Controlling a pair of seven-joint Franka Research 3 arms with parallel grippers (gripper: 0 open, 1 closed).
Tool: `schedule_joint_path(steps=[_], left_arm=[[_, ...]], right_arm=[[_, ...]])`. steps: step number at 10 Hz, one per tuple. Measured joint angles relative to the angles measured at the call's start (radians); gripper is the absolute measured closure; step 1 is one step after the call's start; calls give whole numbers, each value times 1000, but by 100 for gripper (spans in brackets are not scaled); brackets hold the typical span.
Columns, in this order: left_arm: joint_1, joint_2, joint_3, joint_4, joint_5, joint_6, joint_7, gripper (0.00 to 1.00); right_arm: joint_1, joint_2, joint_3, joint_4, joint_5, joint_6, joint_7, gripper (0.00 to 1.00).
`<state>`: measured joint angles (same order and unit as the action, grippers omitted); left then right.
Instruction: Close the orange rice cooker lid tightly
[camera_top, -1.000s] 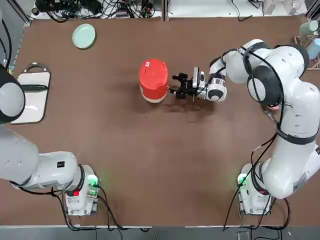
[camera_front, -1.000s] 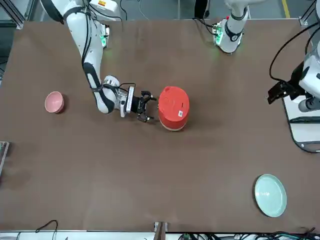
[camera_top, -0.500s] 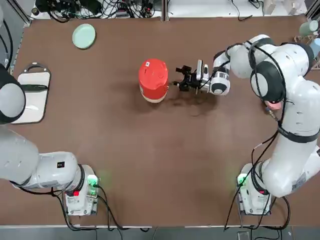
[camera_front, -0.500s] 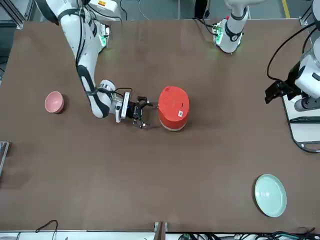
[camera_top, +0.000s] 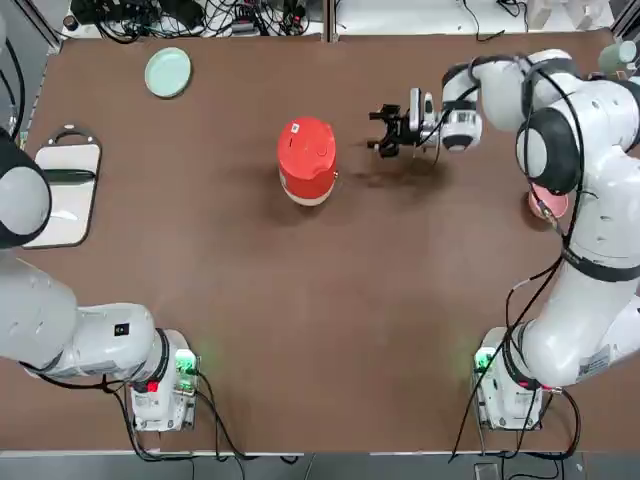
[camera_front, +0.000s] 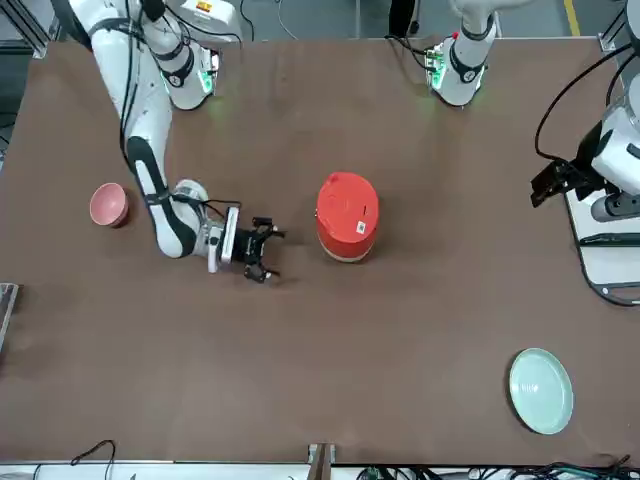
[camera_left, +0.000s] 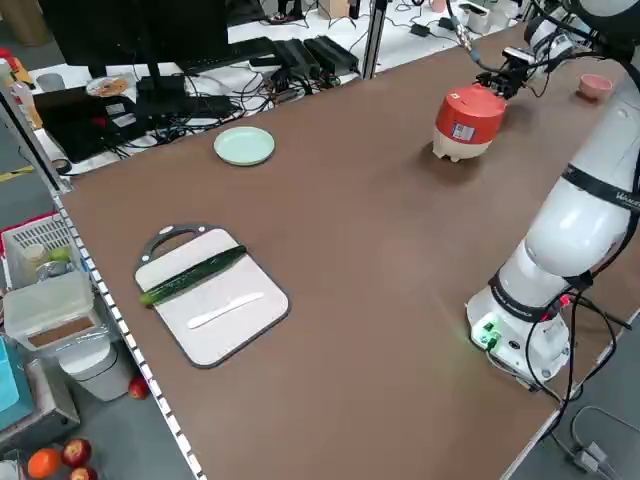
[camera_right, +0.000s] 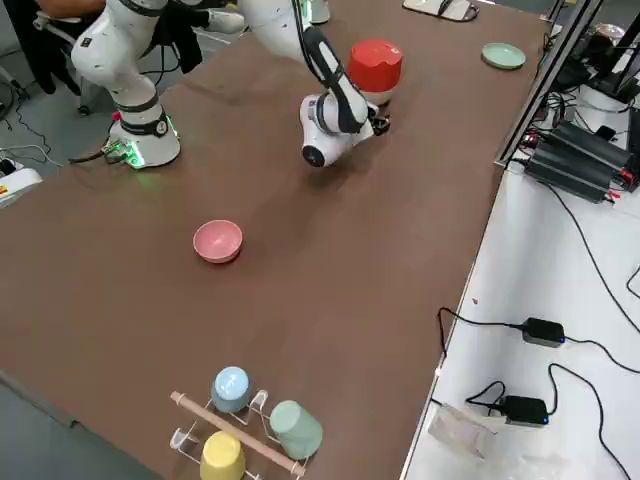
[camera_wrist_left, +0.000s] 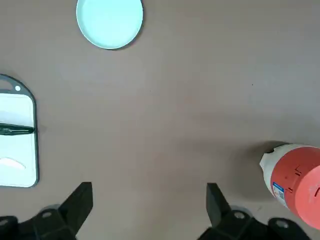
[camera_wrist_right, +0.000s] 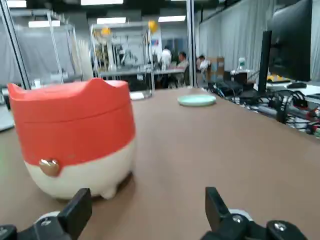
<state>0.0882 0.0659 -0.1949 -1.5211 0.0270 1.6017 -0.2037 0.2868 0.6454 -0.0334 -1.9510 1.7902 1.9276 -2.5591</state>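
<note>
From my feed: black two-finger right hand open, empty, beside red-orange domed-lid rice cooker on brown bench. Lid looks shut; latch maybe unseated. Off-centre re-press could tip cooker.

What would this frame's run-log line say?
rice cooker: lid closed | right gripper: beside cooker, apart, jaws open | left gripper: idle beside cutting board

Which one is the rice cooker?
Look at the big brown table. Beyond its middle, left of the robot's open right gripper, sits the rice cooker. It's round, red-orange on top and cream below, much taller than the flat pale-green plate.
</note>
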Motion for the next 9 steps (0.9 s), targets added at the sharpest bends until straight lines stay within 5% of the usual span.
schedule_joint_path(steps=[3,6,9], left_arm=[[-1,0,-2,1,0,0,0,0],[-2,0,-8,1,0,0,0,0],[-4,0,-13,1,-9,0,-2,0]], right_arm=[[-20,-94,-57,89,-294,219,231,0],[-15,-115,-51,105,-498,480,535,0],[13,-130,-48,125,-643,599,961,0]])
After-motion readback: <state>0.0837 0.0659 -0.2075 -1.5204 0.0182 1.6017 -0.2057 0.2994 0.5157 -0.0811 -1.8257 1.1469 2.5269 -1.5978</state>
